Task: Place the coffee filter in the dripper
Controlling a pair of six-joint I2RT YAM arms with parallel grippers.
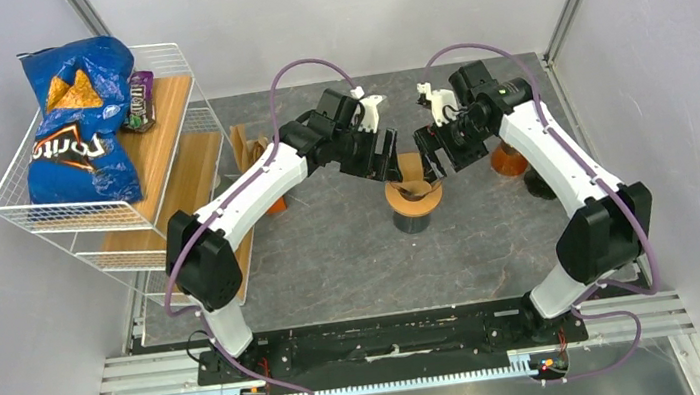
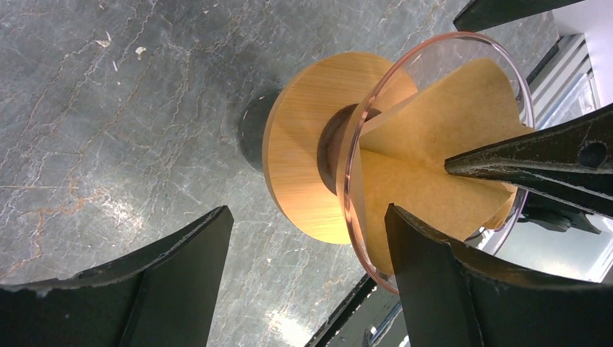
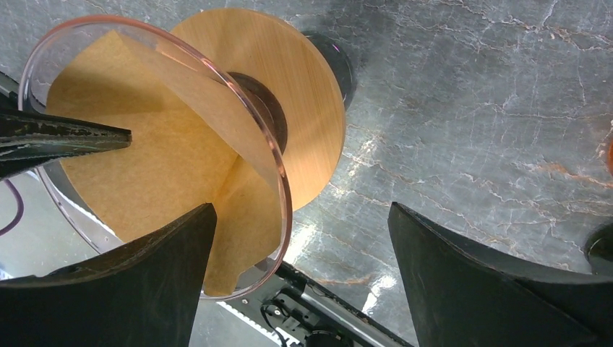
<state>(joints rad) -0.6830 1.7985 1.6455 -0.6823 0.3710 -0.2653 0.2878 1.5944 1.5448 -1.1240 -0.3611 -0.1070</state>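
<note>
The dripper [image 1: 413, 196] is a clear glass cone [image 2: 434, 61] on a round wooden collar [image 2: 307, 141], standing mid-table. The brown paper coffee filter [image 2: 434, 173] sits inside the cone, partly folded, and also shows in the right wrist view [image 3: 159, 159]. My left gripper [image 1: 385, 165] hovers open over the dripper's left side; in its wrist view [image 2: 307, 213] one finger overlaps the cone's rim. My right gripper [image 1: 434, 161] hovers open over the right side [image 3: 301, 210], one finger over the filter. Neither holds anything.
A white wire rack [image 1: 35, 211] at the left holds a blue Doritos bag [image 1: 75, 125] and a candy packet [image 1: 142, 99]. Spare brown filters [image 1: 245, 150] stand by the rack. An orange object [image 1: 508, 161] and a dark one [image 1: 538, 184] sit right of the dripper.
</note>
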